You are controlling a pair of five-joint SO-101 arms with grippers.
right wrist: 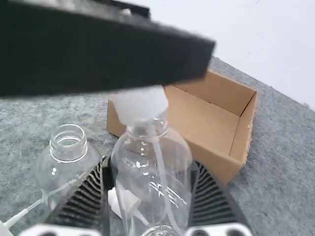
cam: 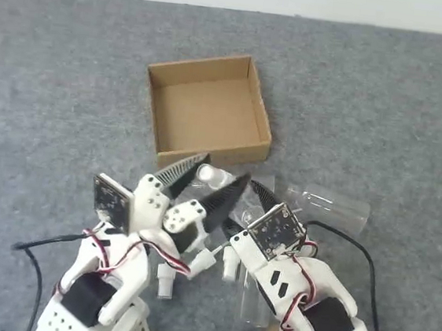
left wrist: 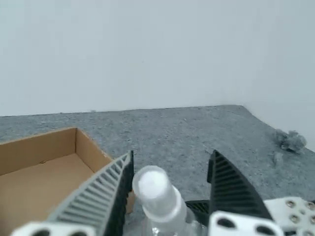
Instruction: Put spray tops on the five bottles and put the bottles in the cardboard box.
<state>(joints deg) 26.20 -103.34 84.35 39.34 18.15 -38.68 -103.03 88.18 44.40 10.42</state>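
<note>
the right end effector (right wrist: 150, 169) is clenched on a clear bottle (right wrist: 147, 147), one finger pressed against each side of its body. the bottle stands upright just in front of the cardboard box (cam: 206, 115). a white spray top (left wrist: 156, 189) sits on its neck, and its thin tube hangs down inside the bottle.

the left end effector (left wrist: 172, 156) is spread wide around that spray top, a ribbed black finger on either side. in the left wrist view there is a gap between the cap and the far finger, so it is released rather than gripping.

a second clear bottle (right wrist: 66, 157) stands just beside the held one with its mouth uncapped. in the high view another clear bottle (cam: 329, 208) lies on its side on the grey counter (cam: 56, 77), near the right arm, and one more (cam: 251, 295) lies next to that arm's base. three loose spray tops (cam: 204, 263) rest on the counter between the two arms. the box is open, with nothing inside it.
</note>
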